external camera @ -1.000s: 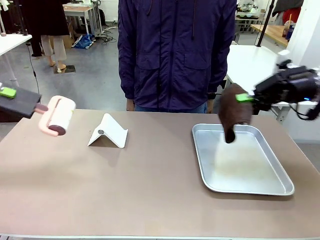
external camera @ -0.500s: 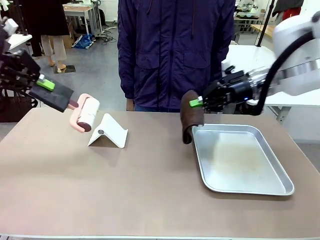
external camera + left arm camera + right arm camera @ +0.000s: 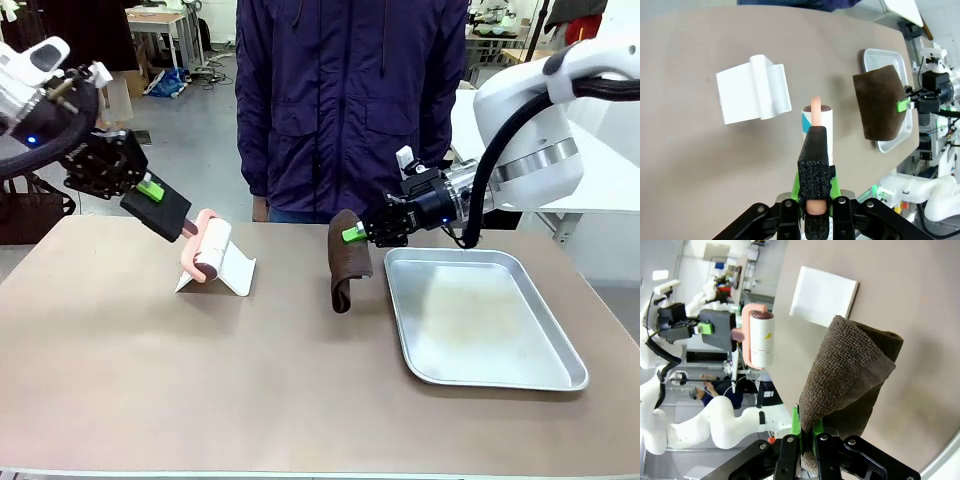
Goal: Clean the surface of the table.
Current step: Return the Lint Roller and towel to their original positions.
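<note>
Left arm: you have it coming in from your left, raised, wrist angled down toward the middle.
Left gripper [image 3: 165, 205]: your fingers are clamped on the pink handle of the roller [image 3: 206, 250], which sticks out past the fingertips.
Right arm: you have it reaching across from your right, forearm about level.
Right gripper [image 3: 352, 234]: your pads are pinched on the top edge of the cloth [image 3: 346, 270], which hangs below them.

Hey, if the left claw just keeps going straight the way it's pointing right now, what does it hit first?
Probably the table. The left claw, shut on the roller, points down at bare tabletop; the white stand sits off to one side, the cloth to the other. Depth is hard to judge.
</note>
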`<move>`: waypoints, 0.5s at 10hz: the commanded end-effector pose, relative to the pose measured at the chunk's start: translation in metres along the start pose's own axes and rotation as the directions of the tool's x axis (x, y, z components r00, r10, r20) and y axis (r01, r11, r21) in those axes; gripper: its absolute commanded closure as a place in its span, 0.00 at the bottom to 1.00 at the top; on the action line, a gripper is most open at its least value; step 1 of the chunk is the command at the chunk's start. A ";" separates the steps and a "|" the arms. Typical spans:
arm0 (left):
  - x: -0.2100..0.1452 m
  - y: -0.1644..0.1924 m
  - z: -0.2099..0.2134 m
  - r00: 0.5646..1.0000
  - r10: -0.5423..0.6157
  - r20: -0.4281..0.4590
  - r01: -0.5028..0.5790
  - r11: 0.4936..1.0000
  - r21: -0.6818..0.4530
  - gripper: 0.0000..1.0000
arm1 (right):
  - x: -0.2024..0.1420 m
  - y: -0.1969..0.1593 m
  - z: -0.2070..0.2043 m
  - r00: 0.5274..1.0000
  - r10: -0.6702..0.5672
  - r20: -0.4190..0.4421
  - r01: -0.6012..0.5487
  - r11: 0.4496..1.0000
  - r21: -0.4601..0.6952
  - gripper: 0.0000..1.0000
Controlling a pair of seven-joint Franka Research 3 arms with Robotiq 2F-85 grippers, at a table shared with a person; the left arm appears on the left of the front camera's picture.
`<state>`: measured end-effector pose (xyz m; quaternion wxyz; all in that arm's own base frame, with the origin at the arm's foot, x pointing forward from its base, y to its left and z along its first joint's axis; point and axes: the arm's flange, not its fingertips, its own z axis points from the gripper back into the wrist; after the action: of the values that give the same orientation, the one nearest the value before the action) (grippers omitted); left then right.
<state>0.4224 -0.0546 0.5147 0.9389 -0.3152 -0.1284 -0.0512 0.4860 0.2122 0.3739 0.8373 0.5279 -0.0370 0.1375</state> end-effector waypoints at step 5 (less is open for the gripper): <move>0.000 0.000 0.000 1.000 0.000 0.000 0.000 1.000 0.000 0.78 | 0.000 0.000 0.000 1.000 0.000 0.000 0.000 1.000 0.000 0.90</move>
<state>0.4250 -0.0570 0.5130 0.9384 -0.3199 -0.1221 -0.0464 0.4856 0.2100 0.3726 0.8342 0.5330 -0.0309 0.1380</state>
